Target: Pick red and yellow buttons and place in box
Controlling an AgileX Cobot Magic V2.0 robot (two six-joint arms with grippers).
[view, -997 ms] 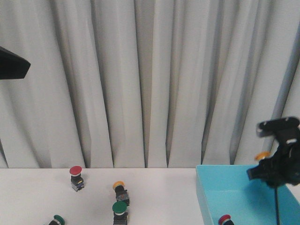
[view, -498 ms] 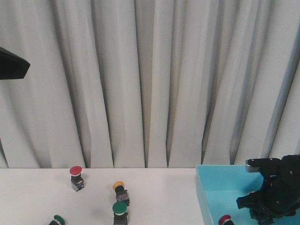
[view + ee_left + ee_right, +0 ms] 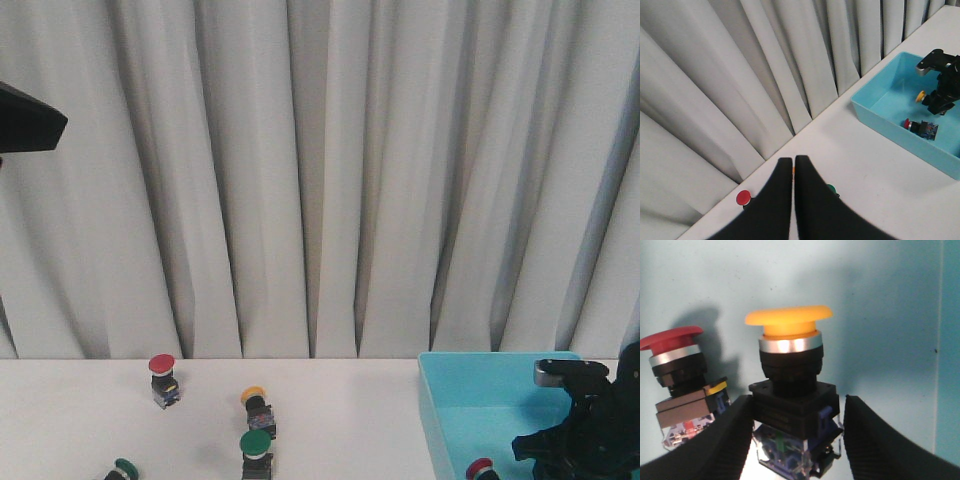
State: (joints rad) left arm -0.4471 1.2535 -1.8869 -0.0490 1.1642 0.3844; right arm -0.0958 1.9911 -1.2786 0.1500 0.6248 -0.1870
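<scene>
At the far left of the front view a dark corner of the left arm (image 3: 25, 125) juts in high against the pale curtain (image 3: 320, 170); its wrist camera shows the left gripper (image 3: 793, 170) with its two black fingers pressed together and nothing between them, raised above the white table (image 3: 340, 410). On the table, going rightward, lie a green button (image 3: 125, 467) at the lower edge, a red button (image 3: 163, 378) standing near the curtain, a yellow button (image 3: 258, 404) tipped over, and another green button (image 3: 256, 452) just in front of it. At the right sits the turquoise box (image 3: 455, 378), and inside it a second red button (image 3: 481, 468) lies on the floor. The right gripper (image 3: 795, 432) is lowered into the box beside that red one, its fingers (image 3: 722, 440) spread to either side of a second yellow button (image 3: 790, 385); they grip its black body.
</scene>
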